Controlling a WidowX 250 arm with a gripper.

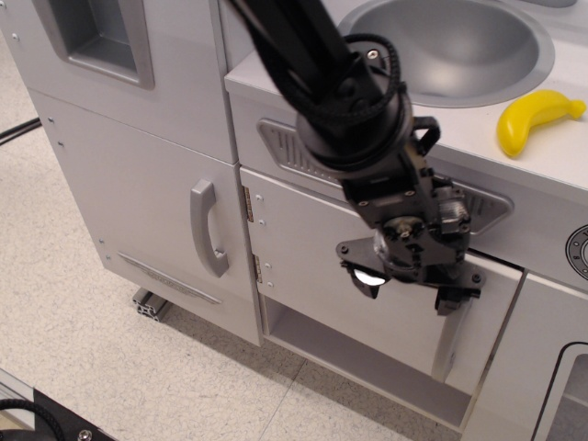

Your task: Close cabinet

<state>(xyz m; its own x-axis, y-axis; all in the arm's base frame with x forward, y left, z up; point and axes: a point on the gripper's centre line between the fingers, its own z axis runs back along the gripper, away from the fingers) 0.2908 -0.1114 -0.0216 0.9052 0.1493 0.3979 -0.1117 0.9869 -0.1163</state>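
Observation:
The white cabinet door point(312, 248) is swung almost flat against the cupboard front, hinged at the left with small metal hinges point(248, 204). Its grey bar handle point(448, 347) shows at the right edge. My black gripper point(411, 287) hangs in front of the door's right half, fingers spread either side, one fingertip point(366, 280) on the left and one point(452, 299) near the handle. It holds nothing. The cupboard's upper inside is hidden behind the door, but the open bottom shelf space shows below it.
A taller light-grey door with a curved grey handle point(207, 230) stands to the left. A sink bowl point(450, 46) and a yellow toy banana point(533, 118) sit on the counter above. A white panel point(542, 367) is at right. Speckled floor lies below.

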